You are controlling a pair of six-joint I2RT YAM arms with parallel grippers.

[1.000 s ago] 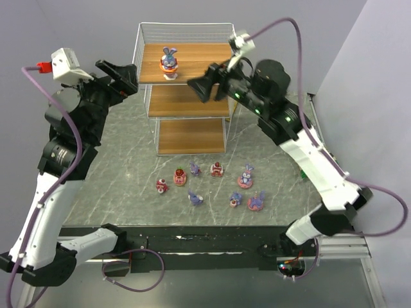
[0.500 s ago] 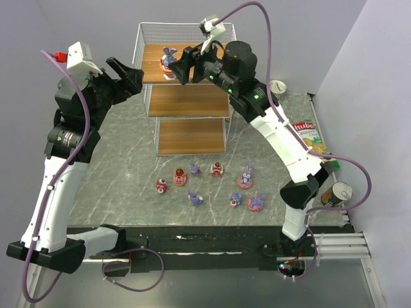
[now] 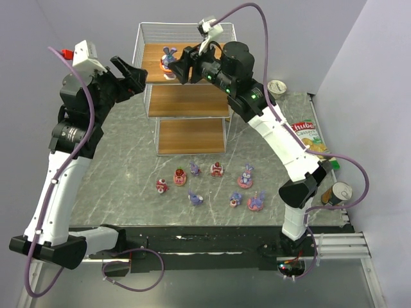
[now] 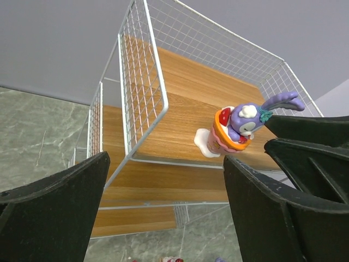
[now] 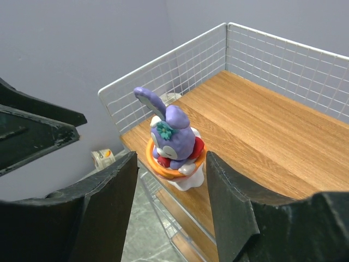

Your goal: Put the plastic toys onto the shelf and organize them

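The shelf (image 3: 192, 99) stands at the back of the table. One purple bunny toy (image 3: 169, 60) stands on its top board near the front left corner. My right gripper (image 3: 182, 68) hovers open just right of that bunny; in the right wrist view the bunny (image 5: 173, 143) stands between and just beyond the open jaws (image 5: 170, 159), untouched. My left gripper (image 3: 137, 77) is open and empty, left of the shelf's top corner. From the left wrist view (image 4: 166, 164) the bunny (image 4: 238, 127) is ahead on the right. Several small toys (image 3: 217, 169) lie on the table before the shelf.
A green-red chip bag (image 3: 307, 136) and a can (image 3: 338, 192) lie at the table's right edge, a cup (image 3: 277, 86) behind them. The shelf's white wire rail (image 4: 143, 82) rises around the top board (image 5: 262, 125). My left gripper's fingers (image 5: 32, 131) show beyond the shelf corner.
The right arm edged left at the shelf's top board and now flanks the bunny, its jaws a little narrower. The left arm sank a little and edged right toward the shelf corner.
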